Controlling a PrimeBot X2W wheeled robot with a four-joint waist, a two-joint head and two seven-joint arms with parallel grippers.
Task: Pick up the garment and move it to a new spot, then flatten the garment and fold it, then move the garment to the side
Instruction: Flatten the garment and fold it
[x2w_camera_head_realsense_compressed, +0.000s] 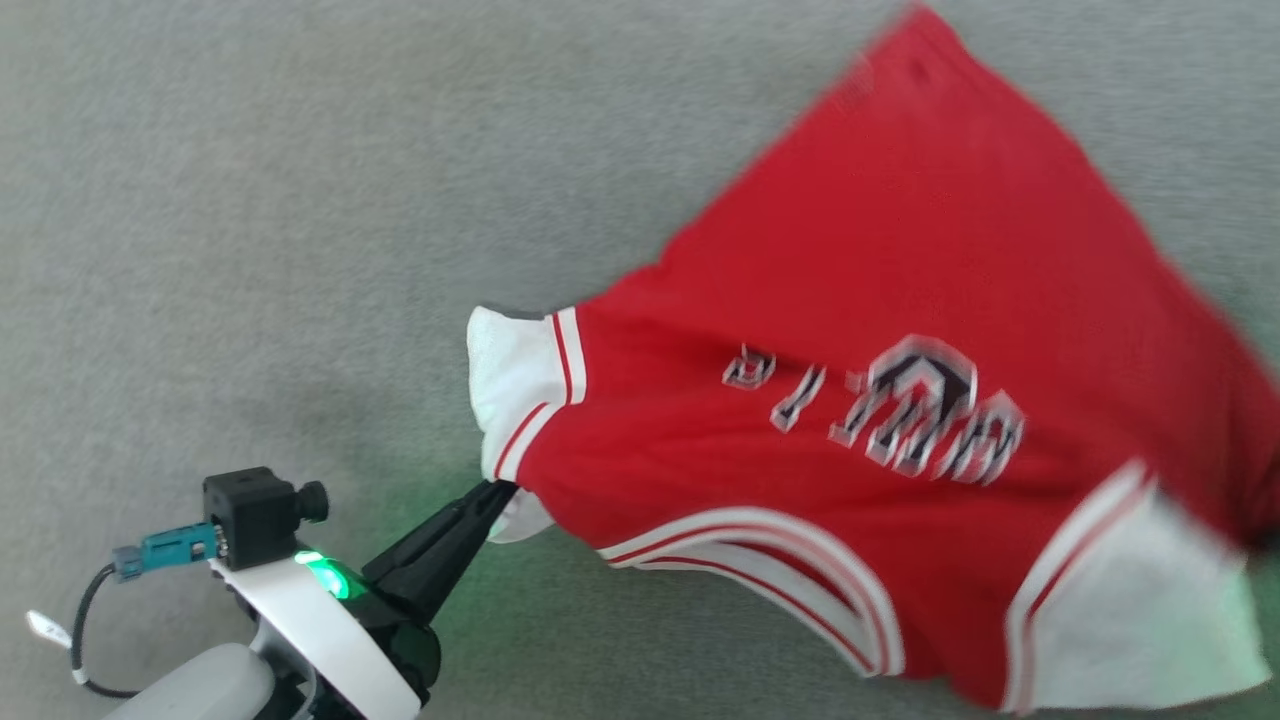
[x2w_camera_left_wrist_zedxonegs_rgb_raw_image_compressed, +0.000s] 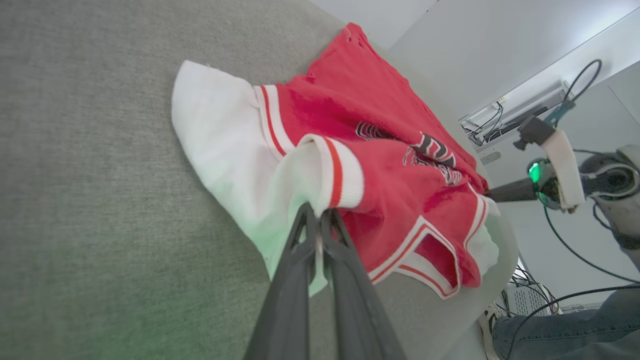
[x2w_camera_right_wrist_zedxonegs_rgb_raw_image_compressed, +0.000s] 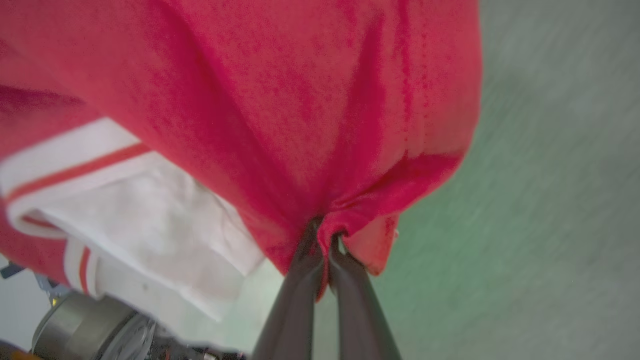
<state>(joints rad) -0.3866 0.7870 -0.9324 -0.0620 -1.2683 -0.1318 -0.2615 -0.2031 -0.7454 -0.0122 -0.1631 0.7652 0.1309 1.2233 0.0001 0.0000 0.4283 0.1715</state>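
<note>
— Garment (x2w_camera_head_realsense_compressed: 900, 300) location?
— Logged stretched over grey surface (x2w_camera_head_realsense_compressed: 250, 200), right of centre in head view. Read lettering (x2w_camera_head_realsense_compressed: 900, 410) upside down there, with neck trim toward bottom edge. Marked white side panel (x2w_camera_head_realsense_compressed: 1130, 600) at lower right of that view. Partly blurred.
— Left gripper (x2w_camera_head_realsense_compressed: 497, 490) state?
— Clenched on garment, at white cloth beside striped armhole trim. Seen in left wrist view with both fingers (x2w_camera_left_wrist_zedxonegs_rgb_raw_image_compressed: 292, 285) pressed together and cloth bunched over tips. Reached up and rightward from lower left of head view, forearm low, green lamp (x2w_camera_head_realsense_compressed: 325, 575) lit at wrist.
— Right gripper (x2w_camera_right_wrist_zedxonegs_rgb_raw_image_compressed: 325, 237)?
— Clenched likewise, on gathered fold of red cloth, with creases fanning out from tips. Also caught in left wrist view: pointed nearly straight down at opposite side of garment, tips at white edge, near rim of surface.
— Contact with surface?
— Could not tell how much rested and how much hung. Noted far red corner down on grey in left wrist view.
— Anything else?
— Recorded person's leg in jeans (x2w_camera_left_wrist_zedxonegs_rgb_raw_image_compressed: 575, 325) beyond rim.
</note>
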